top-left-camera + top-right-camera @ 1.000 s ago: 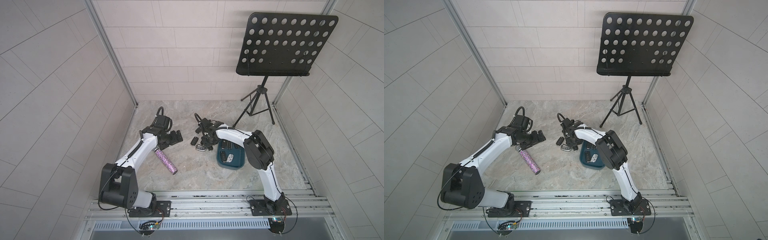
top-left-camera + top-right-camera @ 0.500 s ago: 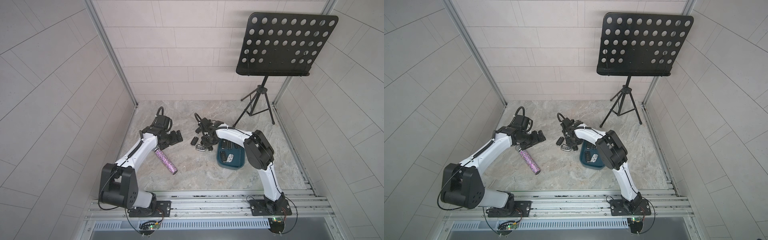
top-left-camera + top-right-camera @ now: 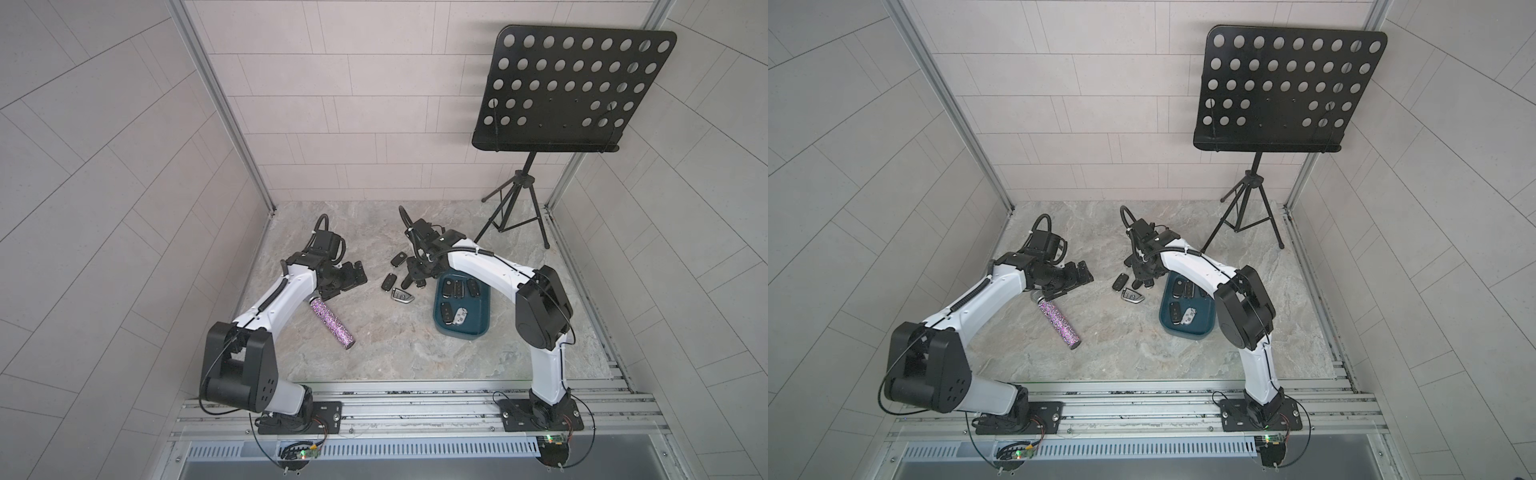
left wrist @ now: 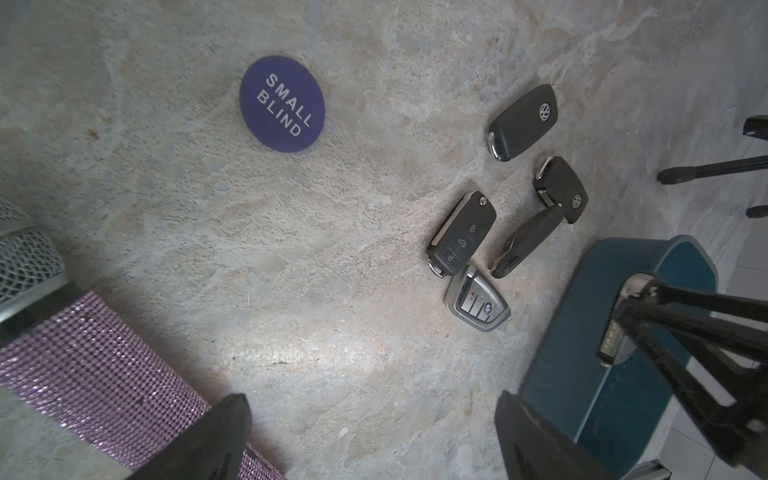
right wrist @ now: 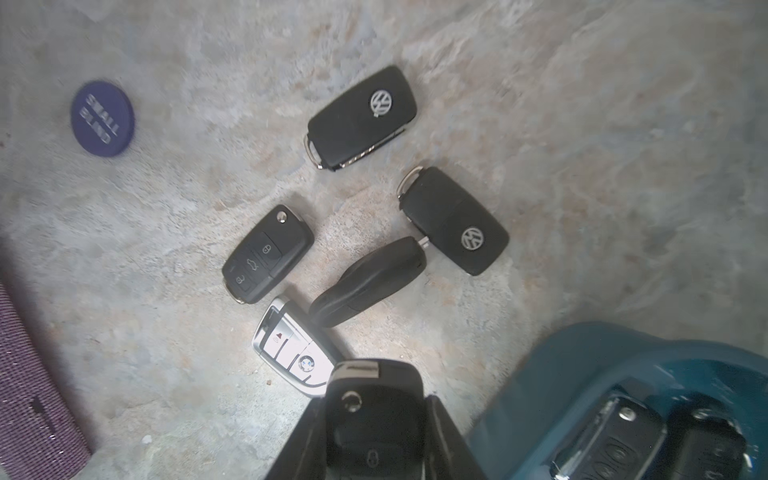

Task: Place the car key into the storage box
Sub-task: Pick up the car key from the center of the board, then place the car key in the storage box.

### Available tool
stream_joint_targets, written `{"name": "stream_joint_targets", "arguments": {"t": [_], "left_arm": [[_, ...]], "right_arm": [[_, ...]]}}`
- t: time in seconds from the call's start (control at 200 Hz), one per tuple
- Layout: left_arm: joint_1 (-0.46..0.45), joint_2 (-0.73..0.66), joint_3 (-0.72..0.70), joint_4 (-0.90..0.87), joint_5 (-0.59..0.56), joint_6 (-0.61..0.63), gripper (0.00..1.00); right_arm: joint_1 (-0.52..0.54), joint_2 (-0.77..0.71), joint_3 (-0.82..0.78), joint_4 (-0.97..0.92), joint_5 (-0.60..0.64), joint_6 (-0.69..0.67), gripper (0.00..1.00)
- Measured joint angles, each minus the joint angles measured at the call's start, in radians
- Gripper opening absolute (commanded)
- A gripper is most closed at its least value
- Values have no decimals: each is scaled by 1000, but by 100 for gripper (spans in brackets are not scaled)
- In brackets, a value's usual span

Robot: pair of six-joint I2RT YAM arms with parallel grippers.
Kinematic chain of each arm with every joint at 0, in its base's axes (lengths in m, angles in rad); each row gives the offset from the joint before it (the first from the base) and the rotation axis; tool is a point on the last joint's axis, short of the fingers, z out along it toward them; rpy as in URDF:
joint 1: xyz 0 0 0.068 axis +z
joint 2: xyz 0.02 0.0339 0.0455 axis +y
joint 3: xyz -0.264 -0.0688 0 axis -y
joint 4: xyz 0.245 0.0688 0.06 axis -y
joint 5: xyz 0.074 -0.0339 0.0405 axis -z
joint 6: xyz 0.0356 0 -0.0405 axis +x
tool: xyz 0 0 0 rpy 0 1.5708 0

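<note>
We find the right gripper [image 5: 376, 440] clamped on a black car key [image 5: 372, 401], held just beside the teal storage box [image 3: 473, 321], not inside it. The left gripper [image 4: 368, 436] stands wide, holding nothing.

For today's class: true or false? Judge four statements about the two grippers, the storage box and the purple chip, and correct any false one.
1. The right gripper is shut on a black car key. True.
2. The storage box is empty. False: several key fobs lie in it.
3. The left gripper is open and holds nothing. True.
4. The purple chip reads BIG BLIND. False: it reads SMALL BLIND.
</note>
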Motion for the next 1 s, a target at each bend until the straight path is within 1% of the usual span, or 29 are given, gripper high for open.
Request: {"name": "stream_joint_targets", "arguments": {"t": [0.23,0.62,0.856,1.001], "left_arm": [[-29,47,37,2,11,0,100],[-112,134,118,20,10,3,100],[-133,158,151,18,9,9,100],[-133,158,153,16,7,11,100]], "right_arm": [[-46,-99,-62,3,-2,-4,33],[-125,-296,-313,-1,29,-30,33],[-161,-358,-474,8,79,-37,32],[-173,-364,-564,33,99,-31,33]]}}
